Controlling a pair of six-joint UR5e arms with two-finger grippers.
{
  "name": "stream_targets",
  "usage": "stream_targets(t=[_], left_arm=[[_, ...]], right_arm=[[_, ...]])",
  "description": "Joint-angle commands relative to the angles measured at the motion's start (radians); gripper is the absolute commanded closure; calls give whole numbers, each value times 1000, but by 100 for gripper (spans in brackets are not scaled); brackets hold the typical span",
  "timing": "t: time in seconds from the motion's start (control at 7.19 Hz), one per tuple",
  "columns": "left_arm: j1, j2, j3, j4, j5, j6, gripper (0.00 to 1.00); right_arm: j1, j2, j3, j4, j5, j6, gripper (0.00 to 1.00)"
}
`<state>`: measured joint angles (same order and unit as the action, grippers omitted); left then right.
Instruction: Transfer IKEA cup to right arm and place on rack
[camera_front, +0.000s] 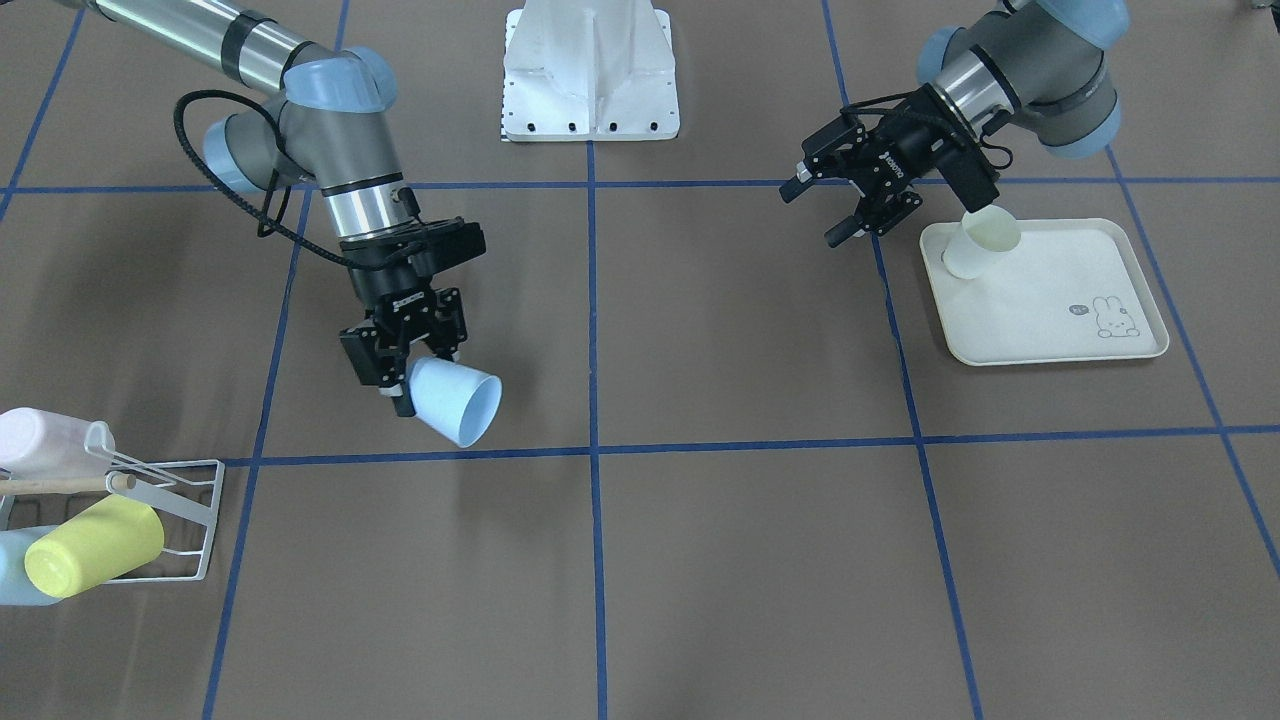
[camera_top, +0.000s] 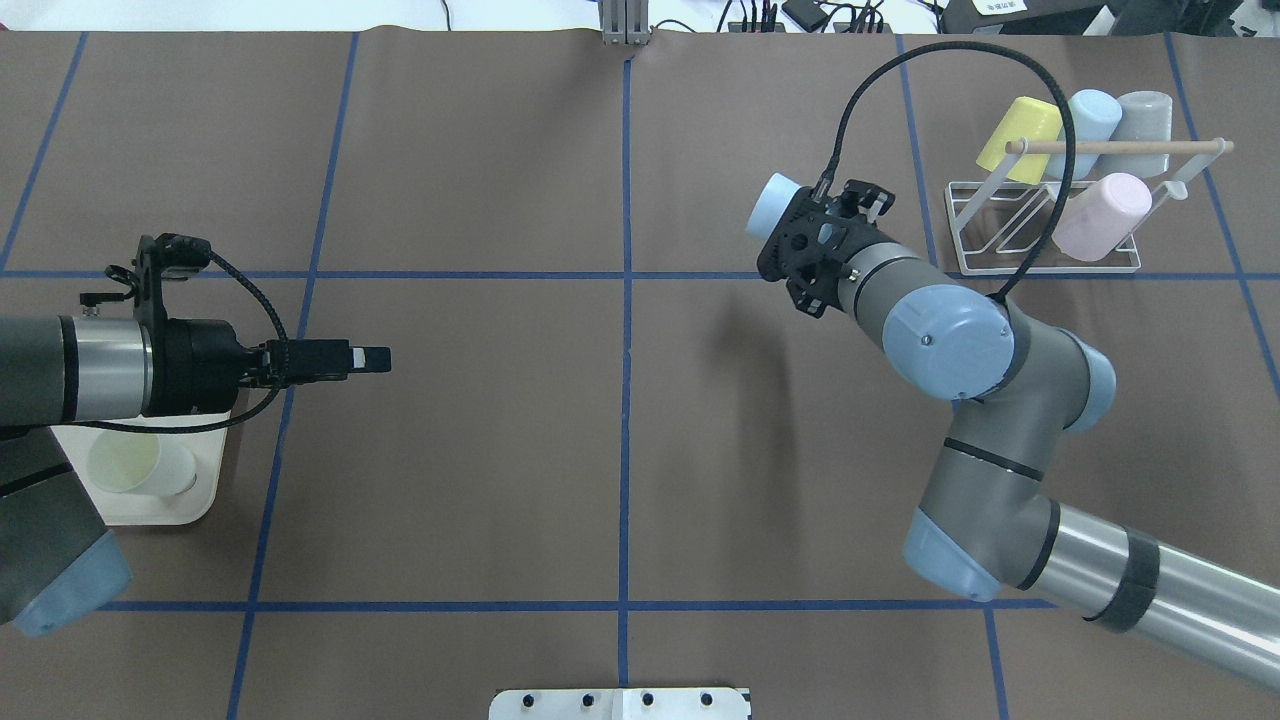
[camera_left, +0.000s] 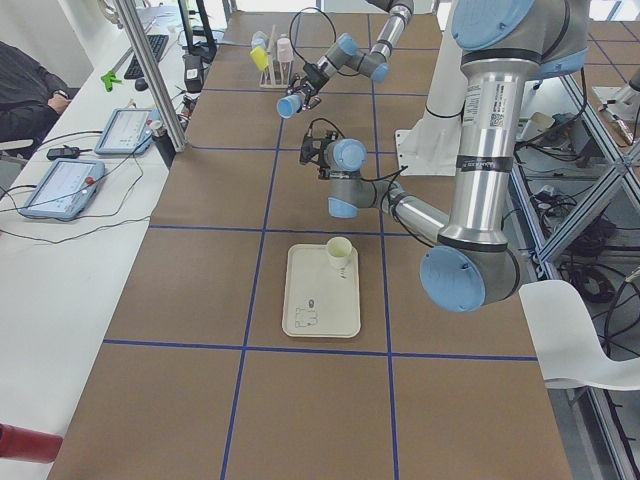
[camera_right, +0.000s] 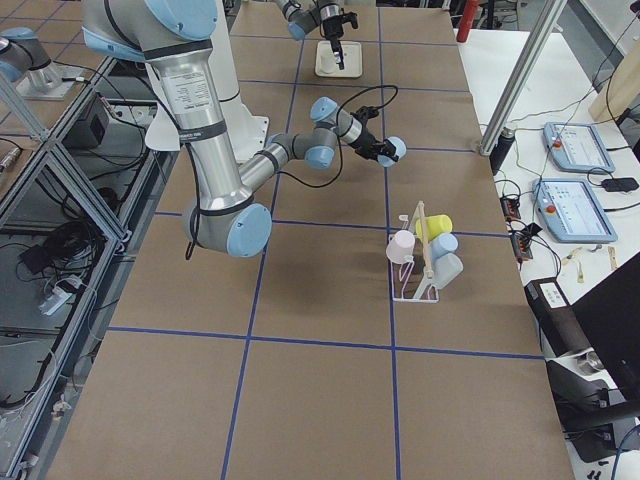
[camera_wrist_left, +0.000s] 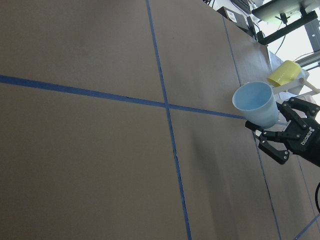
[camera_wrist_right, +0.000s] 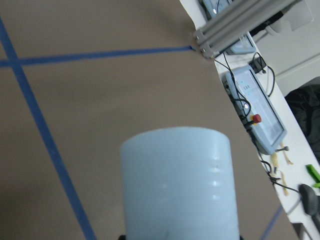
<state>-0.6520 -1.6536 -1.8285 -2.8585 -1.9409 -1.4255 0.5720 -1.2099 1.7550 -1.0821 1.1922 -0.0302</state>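
Above brown table (camera_front: 700, 330): right claw (camera_front: 420, 378) grips smooth pale-blue cup (camera_front: 458, 401); left claw (camera_front: 812, 214) seemingly spread.

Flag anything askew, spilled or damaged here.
Nothing stands out. The right gripper holds the blue cup tilted in mid-air, four cups sit on the rack, and the cream cup stands upright on the tray.

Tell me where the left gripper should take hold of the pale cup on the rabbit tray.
Probably the wall just below the rim, coming from above: the pale cup stands upright, mouth up, near a corner of the tray, so one of the fingers can drop inside and one outside. The open left gripper hangs nearby.
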Motion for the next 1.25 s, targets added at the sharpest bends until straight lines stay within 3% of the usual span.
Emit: stream_targets(t=[0.0, 0.14, 0.28, 0.83, 1.11], left_arm=[[2, -2, 0, 1, 3, -3, 0], [2, 0, 1, 1, 3, -3, 0], [3, 0, 1, 1, 3, -3, 0], [9, -11, 15, 1, 5, -3, 0], [11, -12, 17, 1, 5, -3, 0]], right_arm=[[54, -51, 217, -383, -66, -217, 100], [81, -50, 253, -501, -91, -328, 100], [103, -60, 262, -548, -158, -529, 100], [186, -114, 251, -559, -180, -1007, 100], [198, -157, 245, -559, -181, -1075, 100]])
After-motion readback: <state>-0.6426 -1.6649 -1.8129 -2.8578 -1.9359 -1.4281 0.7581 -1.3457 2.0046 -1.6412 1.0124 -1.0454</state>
